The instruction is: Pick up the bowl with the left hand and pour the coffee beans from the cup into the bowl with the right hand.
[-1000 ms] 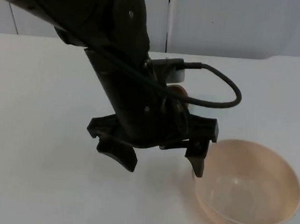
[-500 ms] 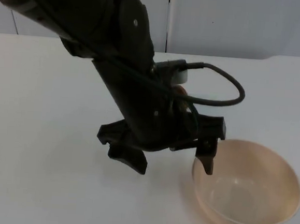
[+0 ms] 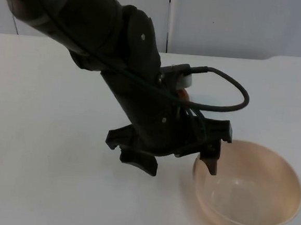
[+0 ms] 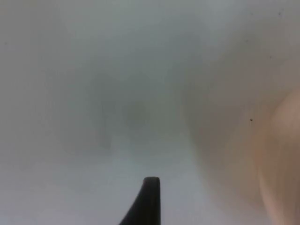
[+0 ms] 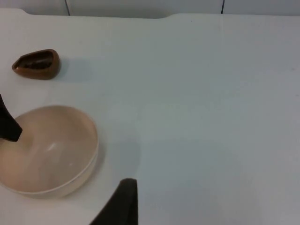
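Over the tabletop, left pincer has shifted right, spread wide with one finger now over the bowl rim, so grasp looks near; cup sits behind, right pincer waits.

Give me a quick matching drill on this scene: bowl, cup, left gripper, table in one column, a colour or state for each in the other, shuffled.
Things:
1. bowl
2. cup
3. left gripper
4. table

States:
A. brown, holding dark coffee beans
B. white
C. open, one finger at the bowl's rim
D. pale peach, nothing in it, standing on the table

Pairs: 1-D, 2-A, 3-C, 4-B
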